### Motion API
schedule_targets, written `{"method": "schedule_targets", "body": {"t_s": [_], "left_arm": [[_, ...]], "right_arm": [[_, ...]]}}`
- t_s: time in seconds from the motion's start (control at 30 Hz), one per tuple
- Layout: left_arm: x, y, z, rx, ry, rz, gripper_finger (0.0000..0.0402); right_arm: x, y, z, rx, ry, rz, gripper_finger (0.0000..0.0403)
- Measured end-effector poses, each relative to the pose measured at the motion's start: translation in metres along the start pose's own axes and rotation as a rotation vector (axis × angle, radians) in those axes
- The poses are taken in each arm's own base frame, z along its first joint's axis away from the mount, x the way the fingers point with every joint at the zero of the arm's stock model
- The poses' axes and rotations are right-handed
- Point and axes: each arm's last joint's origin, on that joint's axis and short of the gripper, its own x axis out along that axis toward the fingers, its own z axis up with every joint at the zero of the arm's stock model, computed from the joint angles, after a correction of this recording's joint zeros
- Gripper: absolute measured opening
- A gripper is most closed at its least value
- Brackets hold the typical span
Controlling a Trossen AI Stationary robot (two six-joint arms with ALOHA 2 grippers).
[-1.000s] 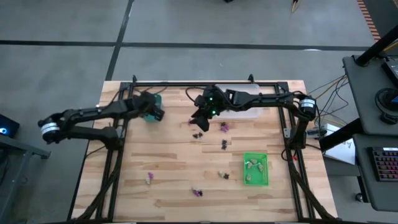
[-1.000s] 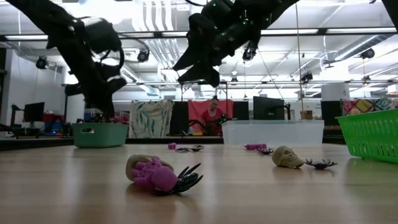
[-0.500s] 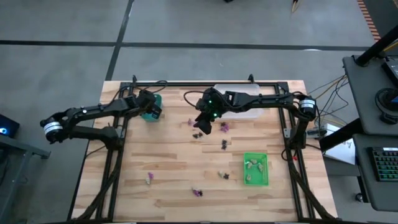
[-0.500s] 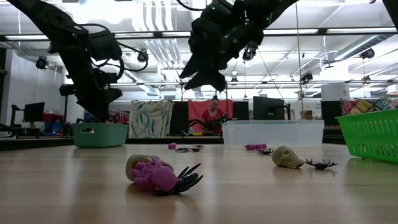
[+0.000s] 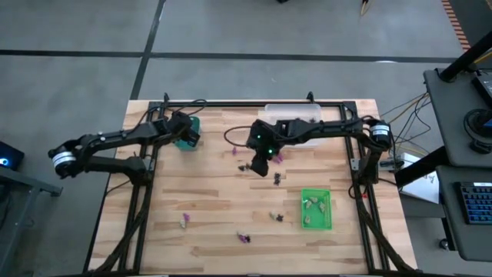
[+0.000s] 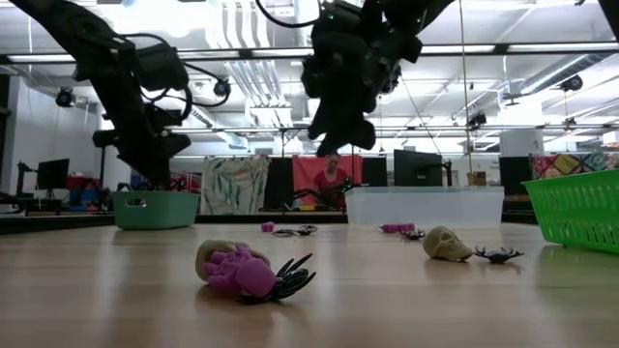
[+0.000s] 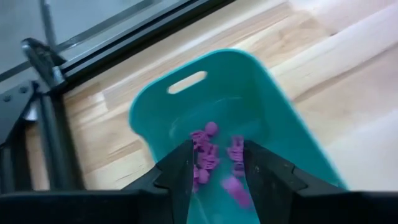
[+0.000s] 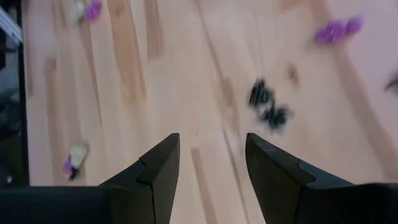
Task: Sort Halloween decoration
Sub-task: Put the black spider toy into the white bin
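The left gripper [image 7: 216, 165] hangs directly over the teal tray [image 7: 273, 106], its two fingers [image 7: 176, 171] parted with nothing between them; several purple trinkets [image 7: 205, 152] lie on the tray floor just beneath the gap. Seen from above, that gripper [image 5: 184, 131] sits at the far left part of the worktop [image 5: 207, 208], well apart from the other arm. The right gripper [image 8: 208, 165] is held above the bare boards near the middle of the worktop, its fingers standing apart and empty. Ahead of it lies a small cluster of black trinkets [image 8: 267, 106], and farther off a purple trinket [image 8: 336, 29]; off to one side lies a pale piece with purple against it [image 8: 74, 158]. In the overhead view the right gripper [image 5: 260, 154] hovers close to a few dark and purple pieces, with the clear tray [image 5: 296, 115] beyond it and the bright green tray [image 5: 316, 210] nearer the front, holding some pale pieces. From table height, a cream skull [image 6: 445, 244] and a purple and black clump [image 6: 253, 274] rest on the worktop, untouched. A person shows in the room behind.
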Motion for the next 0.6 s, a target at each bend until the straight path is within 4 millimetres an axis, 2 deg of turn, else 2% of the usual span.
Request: {"method": "schedule_targets", "body": {"t_s": [0.3, 0.6], "left_arm": [[-0.025, -0.010, 0.000, -0.006, -0.095, -0.161, 0.0123], [-0.067, -0.032, 0.004, 0.014, -0.335, -0.409, 0.0123]], "right_arm": [[0.008, 0.019, -0.021, 0.112, 0.139, -0.091, 0.0171], [0.010, 0.031, -0.044, 0.243, 0.233, -0.349, 0.0171]]}}
